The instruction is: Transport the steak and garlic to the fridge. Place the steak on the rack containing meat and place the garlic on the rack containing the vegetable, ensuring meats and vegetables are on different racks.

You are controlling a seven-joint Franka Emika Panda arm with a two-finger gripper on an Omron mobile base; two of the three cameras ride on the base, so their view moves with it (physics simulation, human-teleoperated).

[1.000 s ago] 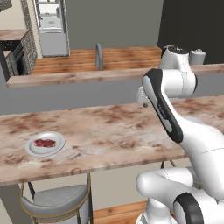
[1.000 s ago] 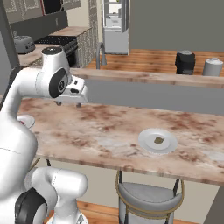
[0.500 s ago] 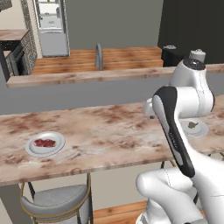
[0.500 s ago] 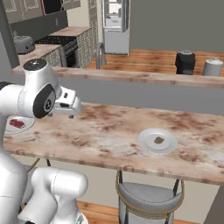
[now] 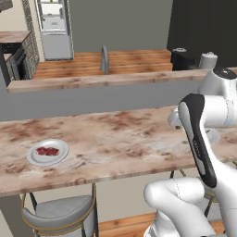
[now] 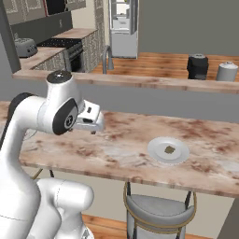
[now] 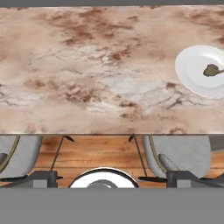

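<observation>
Small dark item on right plate too tiny to identify; fridge top cut off

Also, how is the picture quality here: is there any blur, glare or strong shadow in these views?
Left base view: soft, even light, no glare; the steak looks coarse. Right base view: flat light; the far fridge is small and unsharp. Hand view: the counter is blurry, with no hard shadows.

A marbled tabletop carries two white plates, well apart. Two grey stools stand under its near edge. Behind a marbled ledge rise a faucet, black pot and pale canister.
</observation>
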